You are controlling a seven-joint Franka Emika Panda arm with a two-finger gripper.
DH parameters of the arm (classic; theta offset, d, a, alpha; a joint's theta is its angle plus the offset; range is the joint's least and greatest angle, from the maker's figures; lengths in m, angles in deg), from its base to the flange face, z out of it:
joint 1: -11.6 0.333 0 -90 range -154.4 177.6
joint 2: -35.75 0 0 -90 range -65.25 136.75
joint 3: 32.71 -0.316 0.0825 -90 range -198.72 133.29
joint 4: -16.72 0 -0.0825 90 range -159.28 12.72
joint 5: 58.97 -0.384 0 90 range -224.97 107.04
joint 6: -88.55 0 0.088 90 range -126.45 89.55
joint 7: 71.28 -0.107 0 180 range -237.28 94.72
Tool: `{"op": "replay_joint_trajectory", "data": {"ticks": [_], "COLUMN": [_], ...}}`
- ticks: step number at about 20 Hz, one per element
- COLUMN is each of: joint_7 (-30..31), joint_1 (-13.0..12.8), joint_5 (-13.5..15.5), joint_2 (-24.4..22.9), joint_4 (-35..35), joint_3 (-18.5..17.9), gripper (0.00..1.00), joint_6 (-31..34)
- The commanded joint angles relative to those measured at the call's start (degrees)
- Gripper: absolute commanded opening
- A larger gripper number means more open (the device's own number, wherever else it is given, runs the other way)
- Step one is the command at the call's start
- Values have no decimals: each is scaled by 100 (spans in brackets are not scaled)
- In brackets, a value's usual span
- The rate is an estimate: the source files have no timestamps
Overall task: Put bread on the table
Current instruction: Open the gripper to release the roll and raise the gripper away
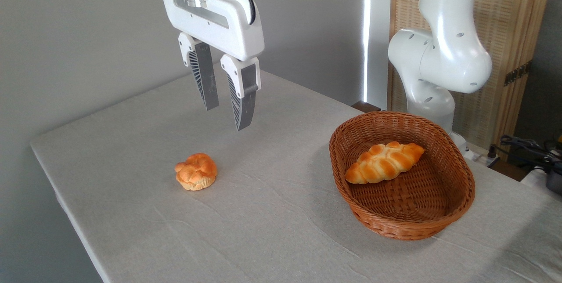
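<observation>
White two-finger gripper (227, 118) with grey ribbed fingers (204, 76): hangs above table, jaws apart, wide gap, nothing held. Small round knotted bun, golden-orange crust, paler base (196, 171): rests on light grey wrinkled cloth table (272, 221), below gripper and slightly to picture left, clear of fingertips. No marked long axis on bun. Brown oval wicker basket (456, 204), well apart at right, holds longer braided loaf (384, 162). Judgement: bun already placed; task looks complete. No legible writing or brand.

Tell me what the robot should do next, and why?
Probably just lift away and stop. The small round bun already sits on the grey table, outside the basket, and the gripper hangs above it with open, empty fingers. The braided loaf lies in the basket.
</observation>
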Motion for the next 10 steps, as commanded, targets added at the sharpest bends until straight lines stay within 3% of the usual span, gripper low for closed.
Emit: {"op": "replay_joint_trajectory", "data": {"ticks": [1,10], "joint_7": [94,85], "joint_1": [233,233], "joint_5": [-281,-264], "joint_2": [68,77], "joint_4": [122,131], "joint_3": [311,215], "gripper": [100,100], "joint_6": [144,117]}}
